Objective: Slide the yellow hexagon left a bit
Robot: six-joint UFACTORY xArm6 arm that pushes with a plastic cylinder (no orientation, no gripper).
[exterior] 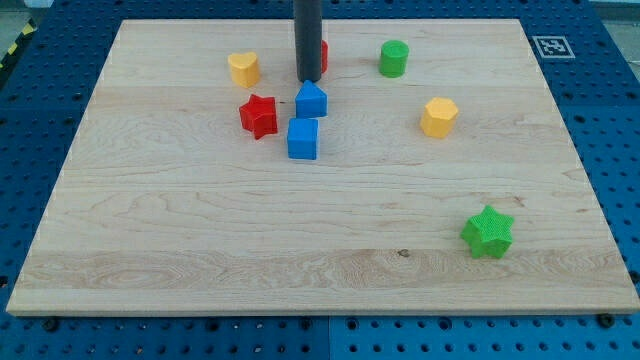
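Note:
The yellow hexagon point(438, 116) lies on the wooden board at the view's right of centre, near the top. My tip point(308, 79) is far to its left, at the end of the dark rod that comes down from the view's top edge. The tip stands just above the blue pentagon-like block point(311, 100) and partly hides a red block point(323, 55) behind the rod. The tip does not touch the yellow hexagon.
A blue cube point(302, 138) and a red star point(259, 115) lie below and left of the tip. A yellow heart point(243, 69) is at the top left, a green cylinder point(394, 58) at the top, a green star point(488, 232) at the lower right.

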